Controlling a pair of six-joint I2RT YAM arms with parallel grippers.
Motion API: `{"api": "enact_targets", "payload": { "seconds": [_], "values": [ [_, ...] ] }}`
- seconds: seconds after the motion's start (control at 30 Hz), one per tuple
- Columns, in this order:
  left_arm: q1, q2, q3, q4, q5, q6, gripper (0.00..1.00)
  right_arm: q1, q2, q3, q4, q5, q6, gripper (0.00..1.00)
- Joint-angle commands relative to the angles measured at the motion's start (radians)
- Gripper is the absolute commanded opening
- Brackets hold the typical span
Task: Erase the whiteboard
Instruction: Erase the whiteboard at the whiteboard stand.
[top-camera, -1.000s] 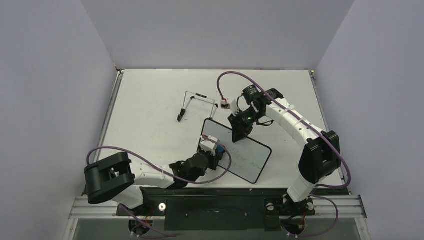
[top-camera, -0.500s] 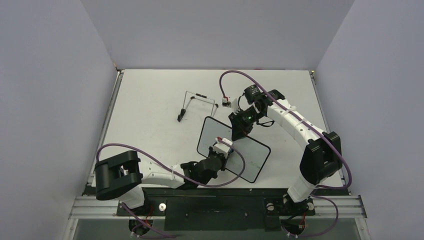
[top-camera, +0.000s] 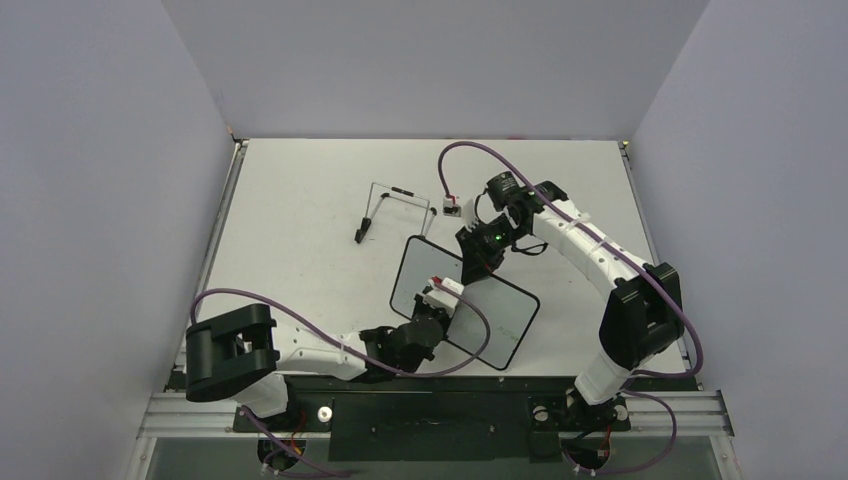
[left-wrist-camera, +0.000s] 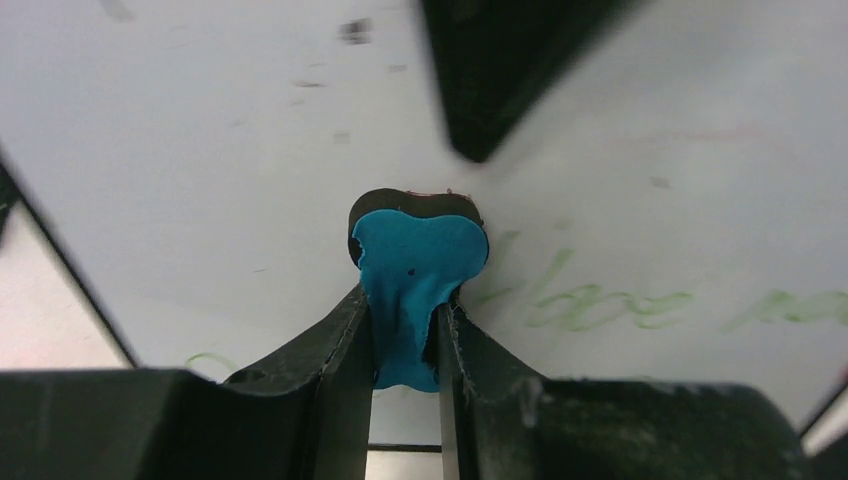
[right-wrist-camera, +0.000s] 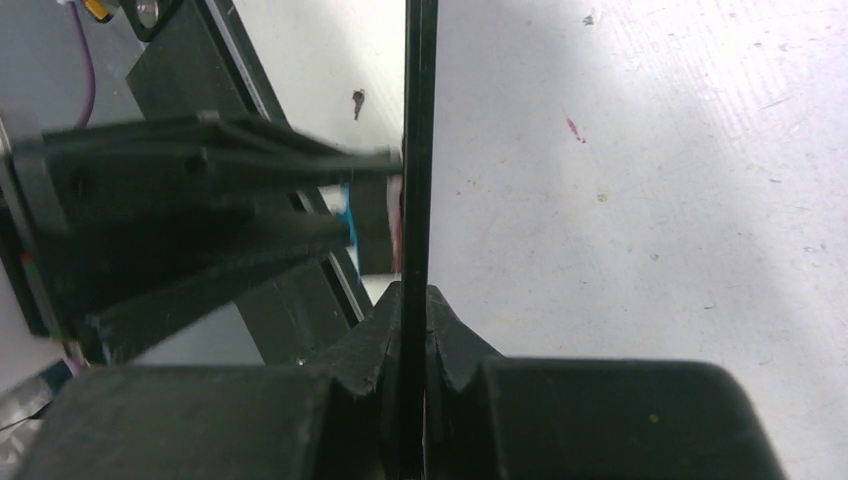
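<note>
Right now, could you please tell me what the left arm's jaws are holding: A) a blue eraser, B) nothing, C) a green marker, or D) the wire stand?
A: the left wrist view shows the blue eraser pinched between the left jaws, its tip against the whiteboard.

Pinches a blue eraser (left-wrist-camera: 418, 285) between the black fingers (left-wrist-camera: 335, 360) of the left gripper (left-wrist-camera: 405, 320), jaws drawn tight on its soft body. Presses the eraser's dark pad against the whiteboard (left-wrist-camera: 220, 150). Shows faint green handwriting (left-wrist-camera: 600, 305) just right of the eraser, plus one more green stroke (left-wrist-camera: 205, 358) low on the left. Up top, a blurred black wedge (left-wrist-camera: 510, 70), possibly another gripper's finger. At far left, the board's thin black frame (left-wrist-camera: 70, 262).
</note>
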Motion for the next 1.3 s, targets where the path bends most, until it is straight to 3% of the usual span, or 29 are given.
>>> {"api": "enact_targets", "payload": {
  "seconds": [0.0, 0.17, 0.33, 0.57, 1.0, 1.27],
  "values": [
    [-0.079, 0.027, 0.052, 0.137, 0.094, 0.127, 0.00, 0.016, -0.049, -0.003, 0.003, -0.089, 0.006, 0.00],
    [-0.110, 0.083, 0.142, 0.039, 0.033, 0.145, 0.00, 0.016, -0.053, -0.003, 0.004, -0.090, 0.005, 0.00],
    [-0.066, 0.085, 0.163, -0.088, -0.080, 0.075, 0.00, 0.014, -0.060, -0.009, 0.006, -0.090, 0.005, 0.00],
    [0.008, 0.027, 0.130, -0.217, -0.054, -0.041, 0.00, 0.013, -0.060, -0.008, 0.008, -0.090, 0.008, 0.00],
    [-0.068, 0.078, 0.257, -0.206, 0.033, 0.017, 0.00, 0.013, -0.056, -0.008, 0.009, -0.089, 0.010, 0.00],
    [-0.025, 0.045, 0.164, -0.216, 0.040, -0.094, 0.00, 0.013, -0.057, -0.008, 0.009, -0.090, 0.007, 0.00]
  ]
}}
